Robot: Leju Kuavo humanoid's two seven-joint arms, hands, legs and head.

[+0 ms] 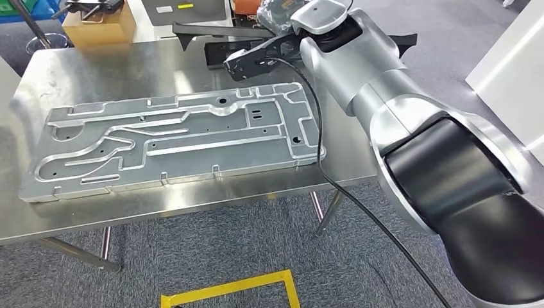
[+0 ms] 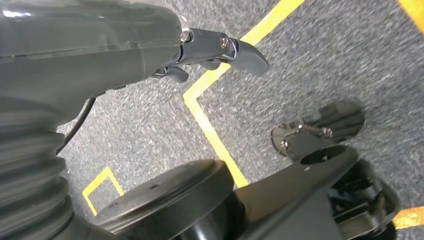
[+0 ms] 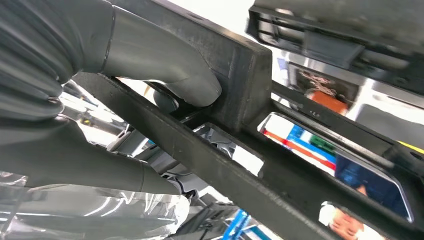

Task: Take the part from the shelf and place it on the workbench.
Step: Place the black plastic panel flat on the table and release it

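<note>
The part is a long black frame (image 1: 206, 30) of flat bars, hanging above the back edge of the steel workbench (image 1: 96, 70). My right hand (image 1: 260, 59) reaches forward over the bench and grips it. Up close, the thumb (image 3: 165, 70) presses on one black bar (image 3: 240, 60) while the fingers (image 3: 100, 165) wrap the underside. My left hand (image 2: 215, 55) hangs beside my body above the grey carpet and holds nothing, its thumb sticking out.
A large machined aluminium plate (image 1: 173, 138) covers most of the bench. A cardboard box (image 1: 99, 25) stands at the back left. A black cable (image 1: 333, 179) trails from my right arm. Yellow floor tape (image 1: 231, 289) lies in front of the bench, and a white cabinet (image 1: 513, 64) stands right.
</note>
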